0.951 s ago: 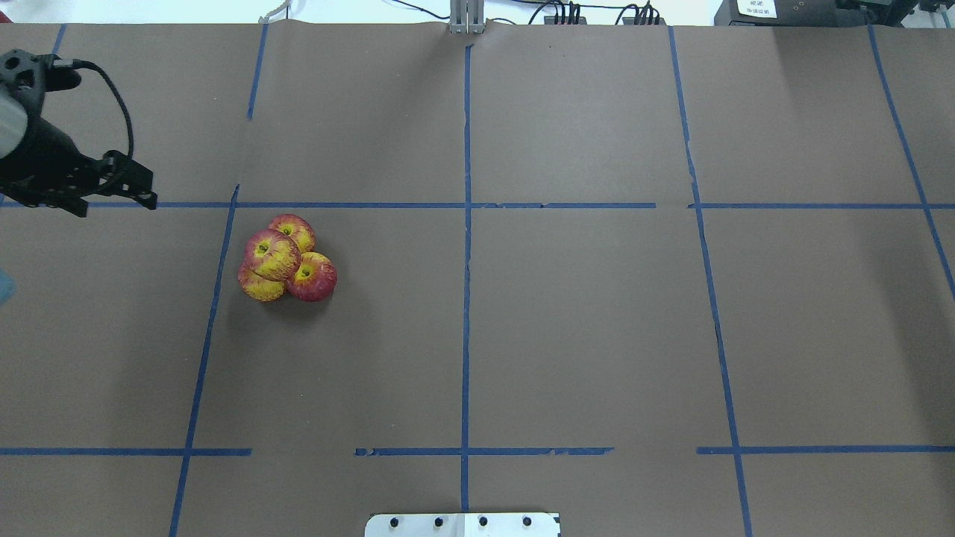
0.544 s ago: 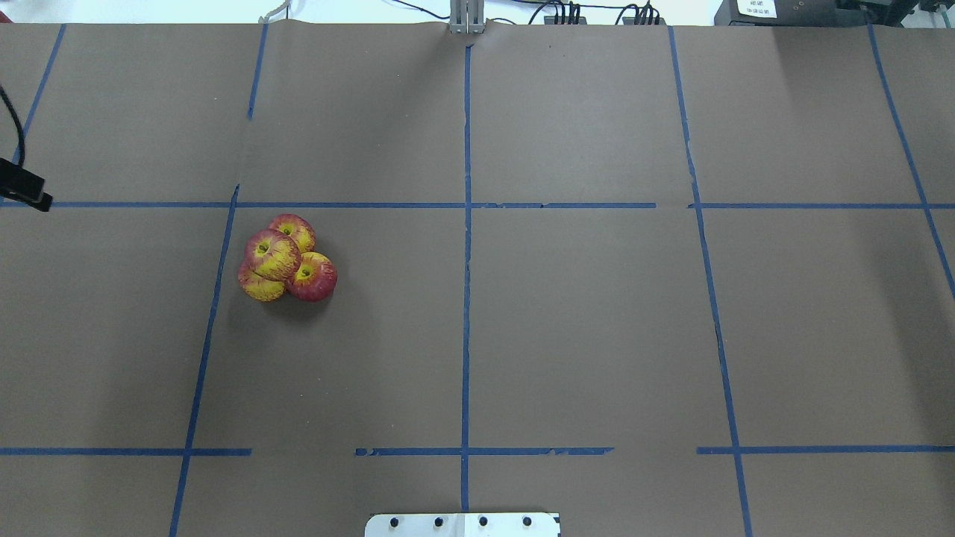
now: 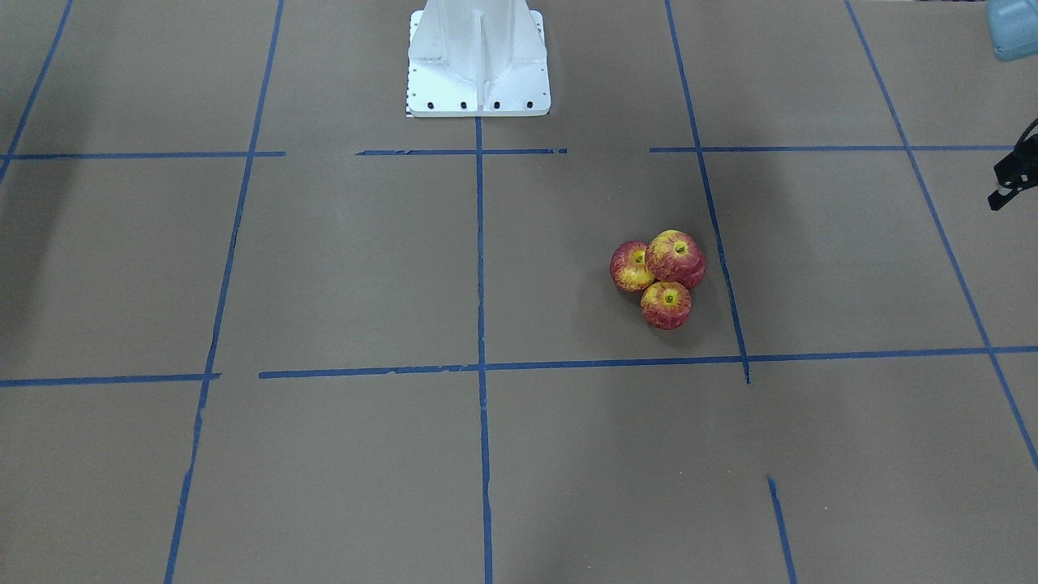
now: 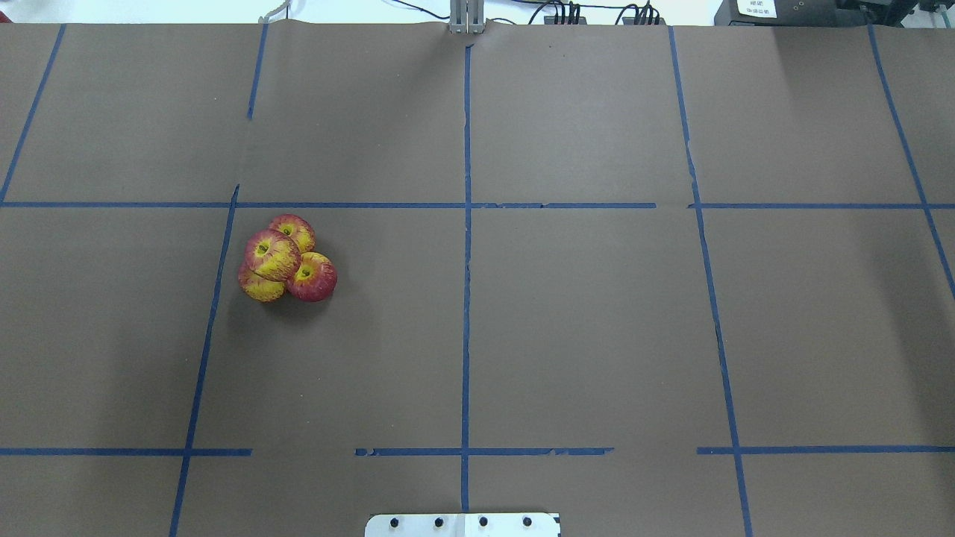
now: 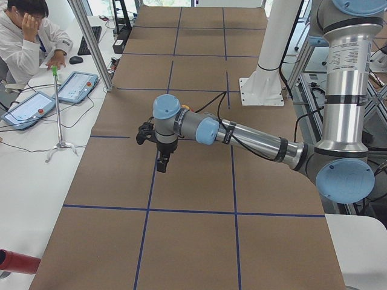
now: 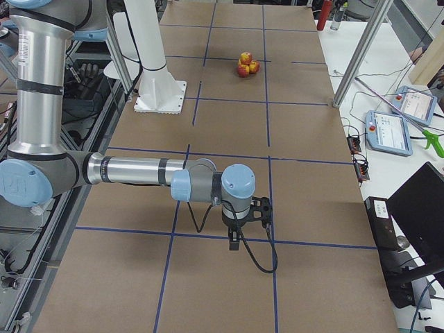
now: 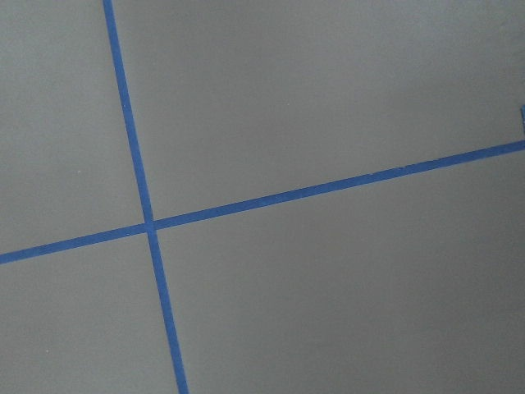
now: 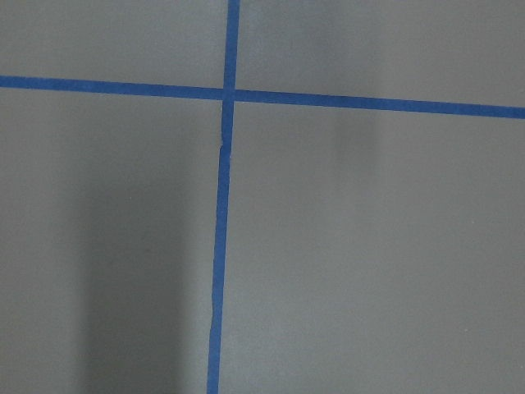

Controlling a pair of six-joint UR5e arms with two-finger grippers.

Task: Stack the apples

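Four red-and-yellow apples [image 4: 286, 257] sit in a pile on the brown table, left of centre. Three are on the table, touching each other, and one apple [image 4: 271, 253] rests on top of them. The pile also shows in the front-facing view [image 3: 661, 276] and far off in the exterior right view [image 6: 245, 64]. My left gripper [image 5: 162, 163] hangs over the table's left end, well away from the pile; only a black edge of it shows in the front-facing view [image 3: 1014, 174], and I cannot tell its state. My right gripper [image 6: 234, 239] is at the far right end; I cannot tell its state.
Blue tape lines divide the brown paper into squares. The white robot base plate [image 4: 462, 524] is at the near edge centre. A person [image 5: 27, 36] sits at a side desk with tablets [image 5: 75, 86] beyond the far edge. Cables and boxes line the far edge.
My left gripper has moved left out of the overhead view. The pile of apples has not moved.
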